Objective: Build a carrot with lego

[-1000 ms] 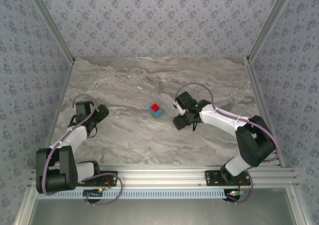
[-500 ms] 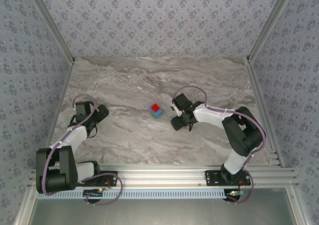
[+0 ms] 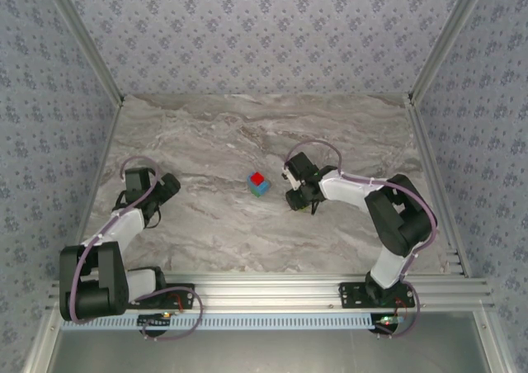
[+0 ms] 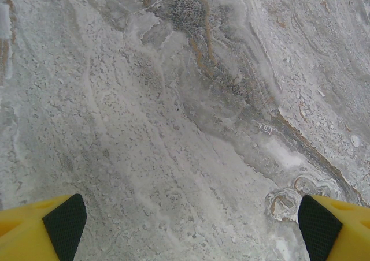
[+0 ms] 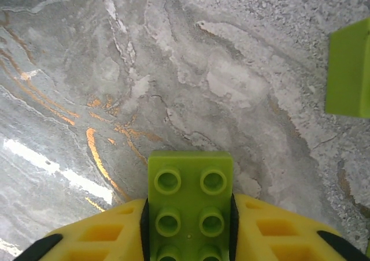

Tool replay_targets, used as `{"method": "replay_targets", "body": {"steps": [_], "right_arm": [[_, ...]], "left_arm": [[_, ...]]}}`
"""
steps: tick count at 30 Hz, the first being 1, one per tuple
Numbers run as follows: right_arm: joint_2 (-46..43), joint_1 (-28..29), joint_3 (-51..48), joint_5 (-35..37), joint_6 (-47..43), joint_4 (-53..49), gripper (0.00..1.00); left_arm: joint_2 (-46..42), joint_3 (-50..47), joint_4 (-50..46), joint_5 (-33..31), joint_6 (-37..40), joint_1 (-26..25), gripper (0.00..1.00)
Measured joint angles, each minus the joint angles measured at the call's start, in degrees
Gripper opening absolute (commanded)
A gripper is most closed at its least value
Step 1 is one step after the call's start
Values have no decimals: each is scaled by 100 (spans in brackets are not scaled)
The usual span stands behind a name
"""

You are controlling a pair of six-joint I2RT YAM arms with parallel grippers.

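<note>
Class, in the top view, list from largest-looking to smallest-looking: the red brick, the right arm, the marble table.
1. marble table
2. right arm, reaching down to the table
3. red brick, smallest by far

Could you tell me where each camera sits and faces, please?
Top external: above, behind the bases, looking down at the table; both arms show.
Left wrist: on the arm, facing down at the table; open left gripper shows.
Right wrist: facing down; right gripper grips a yellow-green brick.
Shared: top and right wrist show the right gripper.
</note>
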Motion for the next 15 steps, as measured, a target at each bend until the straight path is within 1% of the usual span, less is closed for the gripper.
{"method": "replay_targets", "body": {"steps": [4,8,10,12,15], "right_arm": [[-83,0,0,-44,-4,-101,32],[-337,0,260,-122,-160,-625,32],[-372,0,723,-192,-267,-1032,31],[-369,7,1390,-282,-356,-1368,31],[-337,63,2317,-402,-452,-1668,31]], "left_arm": [[0,0,0,0,0,0,97],[0,0,0,0,0,0,97],[0,0,0,2,0,0,97],[0,0,0,0,0,0,97],[0,0,0,0,0,0,97]]}}
